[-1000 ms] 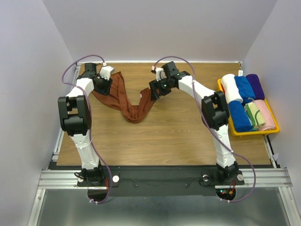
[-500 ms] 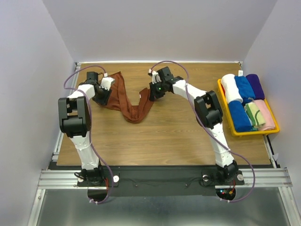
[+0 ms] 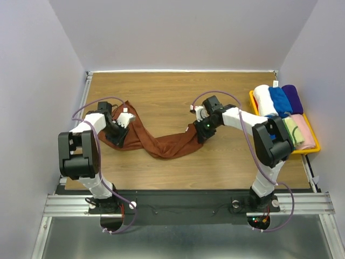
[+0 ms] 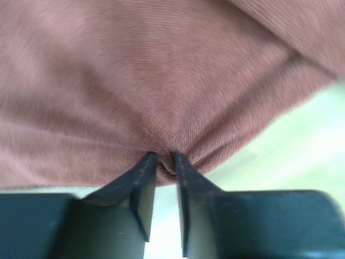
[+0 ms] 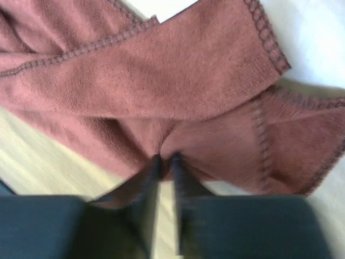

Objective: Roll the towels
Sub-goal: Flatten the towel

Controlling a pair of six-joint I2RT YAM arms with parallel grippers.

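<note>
The left claw [image 4: 163, 157] is pressed almost together, and a small fold of the brown towel [image 4: 161, 81] is pinched between its tips. In the left wrist view the cloth is spread beyond the tips and fills most of the picture. A pale strip of the surface [image 3: 178, 97] is seen past the cloth's edge at the right.

The right claw [image 5: 164, 159] is likewise nearly closed on a pucker of the same towel. A stitched hem and one corner are seen just beyond its tips.

From above, the left claw is found near the left edge of the surface, at the towel's left end. The right claw is placed right of the middle, at the towel's right end. The towel is drawn out between the two claws as a long band. Its bunched middle sags toward the near edge and is laid on the surface.

A yellow tray [image 3: 310, 149] is set against the right edge, well apart from the brown towel. A white roll [image 3: 262, 97], a blue roll [image 3: 279, 100] and a purple roll [image 3: 294, 97] are packed at its far end. Nearer, a cream towel [image 3: 291, 128] with green patches is lodged just beside a pink roll [image 3: 303, 132]. Part of the tray is hidden by the right arm.
</note>
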